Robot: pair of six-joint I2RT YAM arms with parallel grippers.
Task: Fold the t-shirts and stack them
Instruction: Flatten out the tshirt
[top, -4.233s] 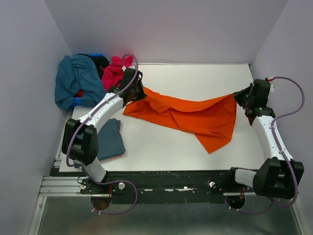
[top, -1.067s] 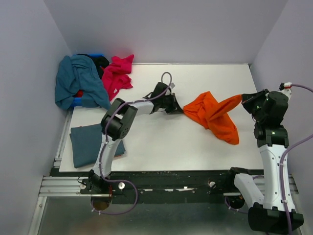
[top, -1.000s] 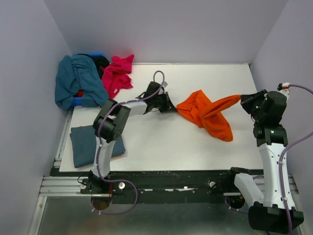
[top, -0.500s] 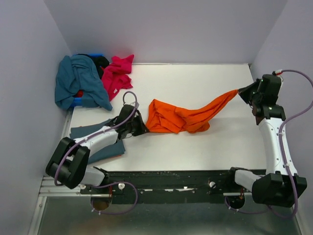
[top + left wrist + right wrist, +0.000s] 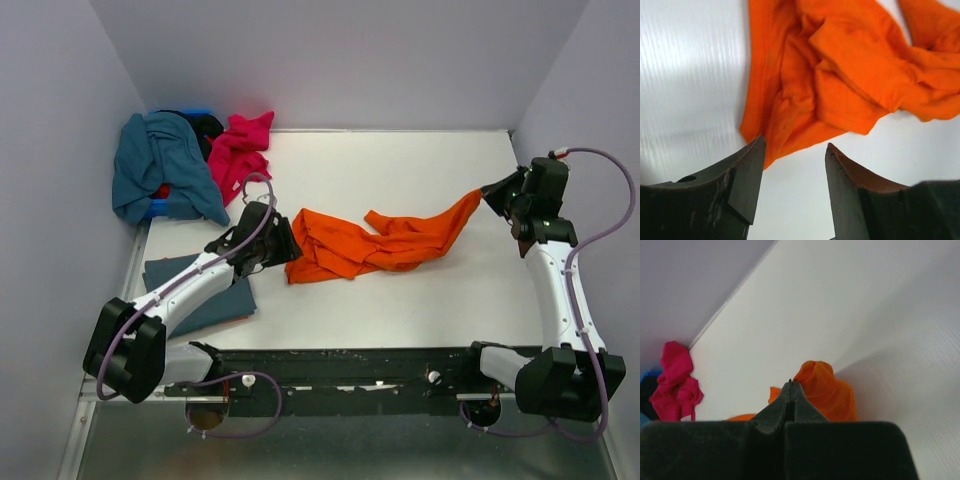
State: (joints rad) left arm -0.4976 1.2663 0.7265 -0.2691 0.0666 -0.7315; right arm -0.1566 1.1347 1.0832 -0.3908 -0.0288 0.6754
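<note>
Orange t-shirt (image 5: 360, 245) lies mid-counter (image 5: 400, 165), drawn out from the bunched knot of a second ago into a long band. Its long axis runs left to right, with the right end lifted to the right tool (image 5: 497, 192), which is clenched on that corner. The left tool (image 5: 795, 145) has let go and stands released beside the crumpled left end, so spreading probably comes next.

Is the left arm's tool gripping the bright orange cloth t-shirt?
No, the left wrist view shows the left tool open, the bright orange cloth t-shirt lying on the white table ahead of it.
</note>
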